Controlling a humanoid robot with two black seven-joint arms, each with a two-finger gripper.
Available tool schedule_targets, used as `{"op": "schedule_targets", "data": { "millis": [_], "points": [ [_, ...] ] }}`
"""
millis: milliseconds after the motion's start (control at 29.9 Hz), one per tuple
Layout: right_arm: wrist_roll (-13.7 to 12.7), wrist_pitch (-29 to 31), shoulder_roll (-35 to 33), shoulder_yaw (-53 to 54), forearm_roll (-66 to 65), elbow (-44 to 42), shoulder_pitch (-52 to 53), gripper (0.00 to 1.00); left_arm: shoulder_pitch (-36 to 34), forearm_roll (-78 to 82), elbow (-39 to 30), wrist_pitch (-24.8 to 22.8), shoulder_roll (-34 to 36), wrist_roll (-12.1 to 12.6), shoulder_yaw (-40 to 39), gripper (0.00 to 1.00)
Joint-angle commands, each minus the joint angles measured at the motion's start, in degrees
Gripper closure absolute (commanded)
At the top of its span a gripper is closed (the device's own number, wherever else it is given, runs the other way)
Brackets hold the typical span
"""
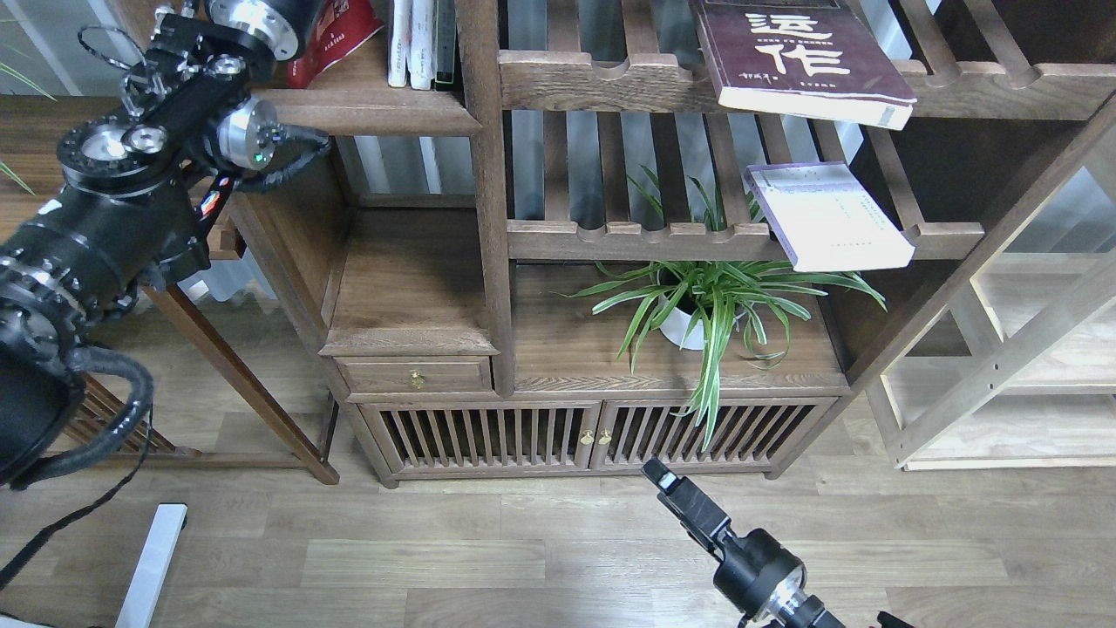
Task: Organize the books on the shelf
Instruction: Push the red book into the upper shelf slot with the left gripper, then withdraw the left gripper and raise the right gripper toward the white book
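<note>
The red book leans tilted on the solid dark-brown shelf at the top left, beside thin white-spined volumes. My left arm reaches up to it; its wrist is next to the book, and the gripper itself is cut off by the top edge. The maroon book with white characters lies on the upper slatted rack, overhanging its rail. The pale white-lavender book lies on the lower slatted rack. My right gripper is low over the floor, dark and narrow, with nothing near it.
A potted spider plant stands on the cabinet top under the racks. A small drawer and slatted cabinet doors are below. A pale wooden frame stands at the right, a dark table at the left.
</note>
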Motion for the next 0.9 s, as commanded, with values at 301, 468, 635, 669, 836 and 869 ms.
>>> {"op": "schedule_targets", "data": {
  "millis": [301,468,635,669,836,869],
  "points": [
    [0.04,0.00,-1.78,1.14,-1.64,0.00,-0.96,0.01,-5.00,-1.66,-0.09,0.00,-1.00,-0.01,-0.20,0.65],
    [0.04,0.00,-2.84,1.49,-1.64,0.00,-0.96,0.01,-6.32,-2.19,-0.61,-0.08,-1.00,-0.18,-0.29,0.63],
    [0.13,0.00,-2.93,2.72,-1.55,0.00,-1.05,0.01,-6.76,-2.28,-1.05,-0.44,-0.57,-0.97,-0.56,0.63],
    [0.13,0.00,-2.84,3.33,-1.55,0.00,-0.96,0.01,-6.50,-2.45,-1.05,-0.44,-0.48,-1.58,-0.56,0.60],
    [0.13,0.00,-2.49,7.81,-1.11,0.00,-0.52,0.01,-5.53,-6.31,-1.23,-0.70,-0.48,-5.62,-0.12,0.55],
    [0.13,0.00,-2.40,8.52,-1.11,0.00,-0.44,0.01,-5.09,-6.93,-1.66,-0.70,-0.39,-6.50,-0.12,0.54]
  ]
}}
